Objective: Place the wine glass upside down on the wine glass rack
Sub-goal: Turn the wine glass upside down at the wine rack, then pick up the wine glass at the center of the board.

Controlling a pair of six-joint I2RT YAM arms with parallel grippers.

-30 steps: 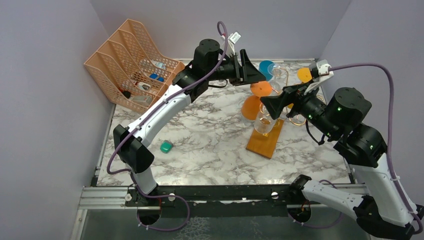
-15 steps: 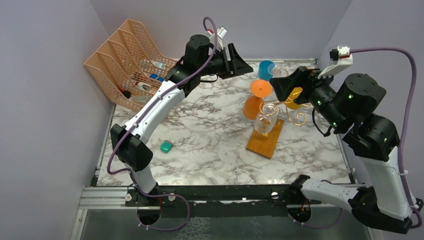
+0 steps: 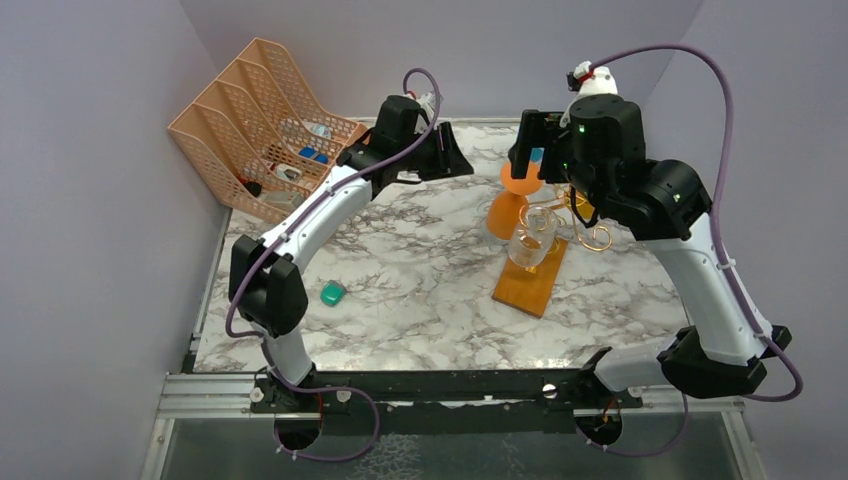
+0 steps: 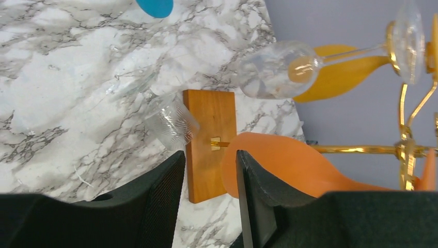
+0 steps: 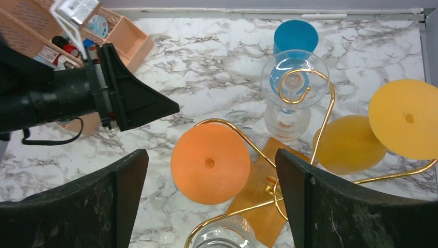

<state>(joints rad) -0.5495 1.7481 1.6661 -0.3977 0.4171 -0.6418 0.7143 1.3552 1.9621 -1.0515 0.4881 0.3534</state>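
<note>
The wine glass rack [image 3: 560, 215] is gold wire on a wooden base [image 3: 528, 282]. An orange wine glass [image 3: 508, 205] hangs upside down on it, its round foot [image 5: 210, 163] facing up. A yellow glass [image 5: 348, 144] and two clear glasses [image 5: 294, 80] [image 3: 530, 245] hang there too. My left gripper [image 3: 450, 158] is open and empty, level with the rack and left of it; in the left wrist view the wooden base [image 4: 209, 129] shows between its fingers [image 4: 160, 196]. My right gripper [image 5: 212, 155] is wide open above the orange foot and touches nothing.
A peach mesh file organiser [image 3: 265, 120] with small items stands at the back left. A small green object [image 3: 333, 293] lies on the marble left of centre. A blue cup [image 5: 295, 35] stands behind the rack. Purple walls close in the back and both sides.
My left gripper drew back leftwards from the orange glass's foot and its jaws narrowed. My right arm moved towards the back, now pointing down over the rack.
</note>
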